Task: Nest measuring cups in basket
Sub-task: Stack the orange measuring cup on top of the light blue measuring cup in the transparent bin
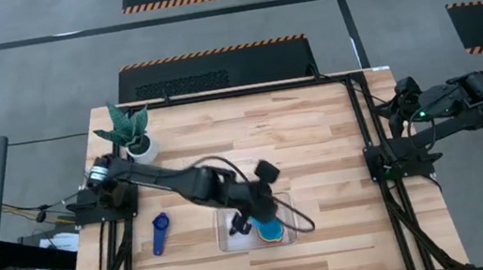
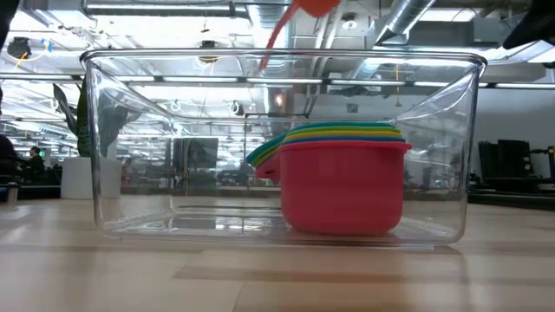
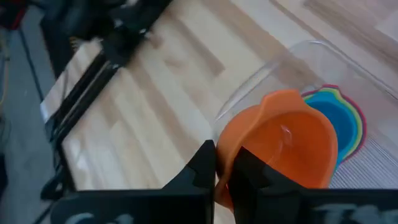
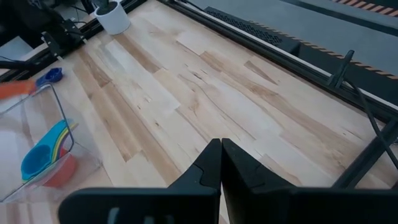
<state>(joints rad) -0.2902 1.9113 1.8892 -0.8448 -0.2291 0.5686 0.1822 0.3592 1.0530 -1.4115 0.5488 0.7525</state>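
My left gripper (image 3: 216,158) (image 1: 258,216) hovers over the clear basket (image 1: 233,240) (image 2: 130,147), shut on the orange measuring cup (image 3: 280,146) (image 2: 316,5). Inside the basket stands a nested stack (image 2: 342,186) (image 3: 342,121): red outermost, then green and yellow, with blue innermost. The stack rests on the basket floor toward its right end. The navy cup (image 1: 160,233) (image 4: 52,75) lies on the table left of the basket. My right gripper (image 4: 221,149) is shut and parked off the table's right edge (image 1: 393,104). My left gripper pinches the orange cup between its two fingers at the edge of the bowl (image 3: 229,149); the fingers hide whether this is the rim or the handle root. The cup is lifted clear above the basket rim (image 3: 292,50), tilted, next to the nested stack.
A white plant pot (image 1: 141,147) (image 4: 112,18) stands near the table's far left corner. Bare wood lies between the basket and the table's right and far edges (image 1: 318,143). Black frame rails run along the left (image 3: 87,81) and right sides.
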